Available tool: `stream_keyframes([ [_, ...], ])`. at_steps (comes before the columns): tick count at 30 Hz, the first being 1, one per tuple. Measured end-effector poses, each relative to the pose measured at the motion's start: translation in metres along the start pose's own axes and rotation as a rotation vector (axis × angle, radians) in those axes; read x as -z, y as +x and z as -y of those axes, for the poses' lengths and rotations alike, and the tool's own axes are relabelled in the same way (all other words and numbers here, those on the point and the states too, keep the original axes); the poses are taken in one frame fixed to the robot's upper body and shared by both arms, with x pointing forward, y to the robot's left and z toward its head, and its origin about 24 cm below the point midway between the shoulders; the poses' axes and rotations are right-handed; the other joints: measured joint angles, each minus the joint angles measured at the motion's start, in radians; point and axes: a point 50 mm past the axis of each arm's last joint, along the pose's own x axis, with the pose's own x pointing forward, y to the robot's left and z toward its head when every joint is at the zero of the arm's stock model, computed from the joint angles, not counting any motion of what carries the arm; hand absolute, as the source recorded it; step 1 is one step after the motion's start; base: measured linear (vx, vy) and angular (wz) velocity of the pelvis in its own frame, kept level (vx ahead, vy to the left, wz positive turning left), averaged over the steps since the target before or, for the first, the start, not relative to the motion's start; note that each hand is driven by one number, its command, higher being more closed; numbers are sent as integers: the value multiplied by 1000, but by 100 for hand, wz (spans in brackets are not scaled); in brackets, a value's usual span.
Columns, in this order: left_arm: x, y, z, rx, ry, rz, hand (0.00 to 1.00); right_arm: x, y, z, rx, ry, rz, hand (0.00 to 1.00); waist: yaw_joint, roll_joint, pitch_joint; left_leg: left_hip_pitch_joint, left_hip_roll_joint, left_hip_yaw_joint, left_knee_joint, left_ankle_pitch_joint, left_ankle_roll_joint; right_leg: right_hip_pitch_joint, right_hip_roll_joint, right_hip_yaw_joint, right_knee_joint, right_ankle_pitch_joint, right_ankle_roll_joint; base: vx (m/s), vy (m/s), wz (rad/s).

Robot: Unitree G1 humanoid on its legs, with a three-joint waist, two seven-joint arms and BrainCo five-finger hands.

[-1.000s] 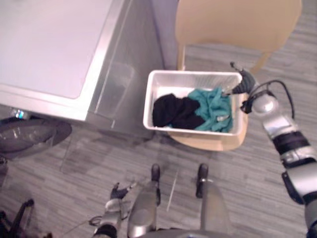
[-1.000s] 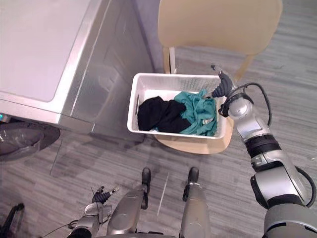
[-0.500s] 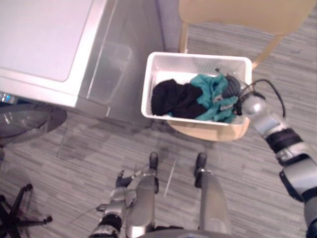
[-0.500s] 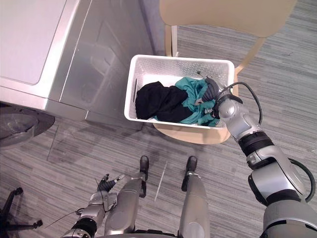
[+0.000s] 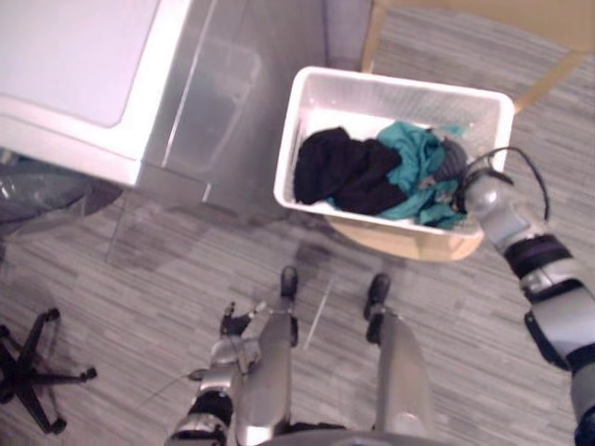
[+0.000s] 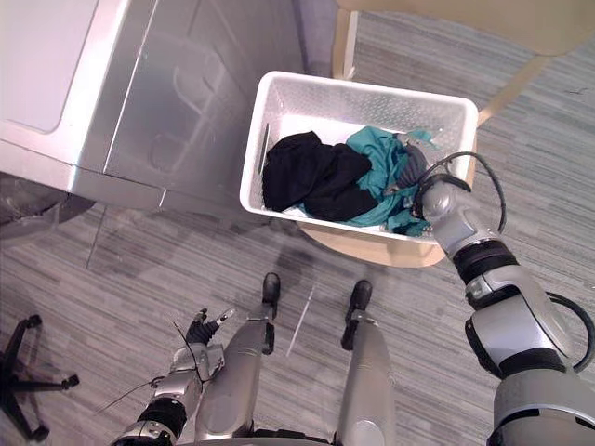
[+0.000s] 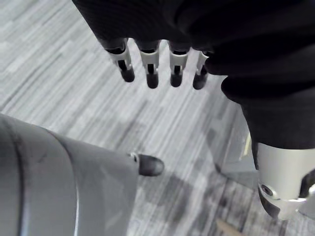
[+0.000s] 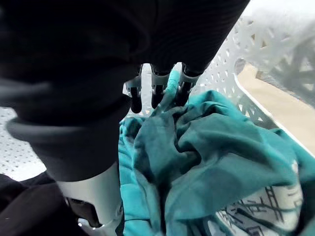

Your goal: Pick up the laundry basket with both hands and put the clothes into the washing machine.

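A white perforated laundry basket (image 6: pixel 358 85) rests on a wooden chair seat (image 5: pixel 409 243). Inside lie a black garment (image 6: pixel 311 177) and a teal garment (image 6: pixel 376 181). My right hand (image 6: pixel 415 173) reaches into the basket's right end. In the right wrist view its straight fingers (image 8: pixel 157 91) rest on the teal garment (image 8: pixel 211 162), open and holding nothing. My left hand (image 5: pixel 232 325) hangs low by my leg, its fingers (image 7: pixel 150 66) straight over the floor. The silver-white washing machine (image 5: pixel 84 74) stands to the left of the basket.
The washing machine's dark round door (image 5: pixel 37 190) shows at the left edge, low by the floor. A black office chair base (image 5: pixel 37 372) stands at the lower left. The wooden chair's back legs (image 6: pixel 346 42) rise behind the basket. Grey plank floor (image 6: pixel 139 279) lies in front.
My right hand has moved from the basket's right rim down into the basket onto the teal garment. The camera has shifted. The left hand stays low.
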Motion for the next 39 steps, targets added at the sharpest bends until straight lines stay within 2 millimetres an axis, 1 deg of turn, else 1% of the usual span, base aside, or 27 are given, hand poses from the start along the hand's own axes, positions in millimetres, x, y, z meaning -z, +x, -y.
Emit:
stream_keyframes([
  [3,-4,0,1,0,-5,16,0,3,0,7,25,-13,-9,0,-1,-8,5,-36,-5,-10,0,11,2,-30,-9,-10,12,-2,-3,2,-26,13],
  [7,-8,0,1,0,-10,31,0,10,-2,13,44,-59,-23,0,-1,-9,6,-86,-13,-20,19,13,3,-68,-19,-19,24,-4,-7,-13,-15,12],
  [8,-14,0,1,0,-28,58,0,15,-4,14,47,-60,-34,0,-1,-15,9,-115,-18,-22,31,14,3,-98,-29,-22,46,-8,-11,-21,-9,13],
  [12,-27,0,2,0,-98,102,0,21,-6,18,77,-52,-52,0,-2,-24,16,-180,-29,-36,55,16,7,-152,-44,-31,76,-15,-15,-25,-10,14],
  [13,-28,0,3,3,-111,105,0,22,-7,18,86,-51,-56,0,-3,-24,17,-186,-32,-41,57,16,7,-157,-47,-34,83,-17,-15,-22,-10,22],
  [17,-42,-1,5,11,-174,155,0,34,-12,9,107,-28,-96,0,-1,-24,17,-212,-46,-68,70,14,13,-166,-68,-58,111,-36,-14,-7,-8,26],
  [18,-45,-2,5,12,-181,172,0,37,-13,7,116,-21,-112,100,0,-25,17,-213,-50,-73,72,14,13,-167,-73,-62,119,-41,-15,10,-13,24],
  [20,-47,-2,4,9,-194,181,0,39,-14,6,130,-23,-131,100,0,-25,17,-214,-54,-74,71,15,15,-169,-78,-65,124,-42,-14,21,-19,11],
  [24,-47,-2,4,7,-216,175,0,40,-16,7,173,45,-141,100,-1,-25,17,-207,-58,-74,70,21,10,-167,-82,-61,130,-42,-14,19,-11,1],
  [26,-46,-2,5,-4,-222,168,0,44,-20,-2,161,66,-146,100,-1,-26,18,-187,-60,-74,64,29,10,-154,-82,-55,132,-42,-14,57,-27,2],
  [27,-46,-2,4,-10,-225,165,0,45,-24,-13,139,89,-147,100,-1,-27,18,-169,-59,-74,61,29,10,-138,-82,-53,131,-43,-14,53,-27,1],
  [29,-46,-2,3,-16,-228,165,0,49,-31,-29,100,107,-159,100,-1,-28,19,-143,-55,-73,54,29,10,-114,-80,-52,126,-43,-14,62,-40,-1],
  [30,-45,-1,1,-25,-233,162,0,51,-41,-46,59,134,-164,100,-2,-31,20,-109,-52,-70,44,28,10,-78,-77,-52,111,-44,-12,54,-38,-3],
  [31,-45,-1,-1,-30,-237,160,0,53,-45,-53,45,143,-168,100,-3,-34,22,-94,-51,-68,39,28,10,-64,-76,-50,106,-44,-12,44,-28,-7],
  [32,-45,0,-4,-42,-246,158,0,56,-53,-63,28,163,-180,100,-5,-42,27,-62,-51,-60,26,29,11,-39,-75,-44,98,-45,-12,32,-18,-10],
  [33,-44,0,-7,-47,-247,156,0,58,-61,-67,22,177,-181,100,-6,-50,31,-30,-51,-51,14,30,13,-16,-74,-36,95,-46,-9,33,-18,-11],
  [35,-41,-1,-12,-53,-287,146,0,57,-71,-63,53,201,-155,100,-20,-62,37,24,-51,-40,-7,30,13,31,-71,-28,79,-46,-5,33,-9,-11],
  [36,-39,-4,-16,-54,-318,145,0,54,-76,-55,90,221,-129,100,-33,-69,41,68,-51,-35,-23,31,14,71,-66,-28,64,-45,-3,60,8,-14],
  [37,-38,-7,-18,-52,-339,154,0,53,-83,-43,146,244,-110,100,-39,-79,42,115,-50,-28,-41,31,14,110,-64,-23,55,-47,3,56,14,-10],
  [39,-39,-11,-20,-37,-337,175,0,56,-89,-26,219,291,-100,100,-55,-85,42,181,-50,-25,-62,32,16,171,-61,-21,39,-50,8,52,11,-7],
])
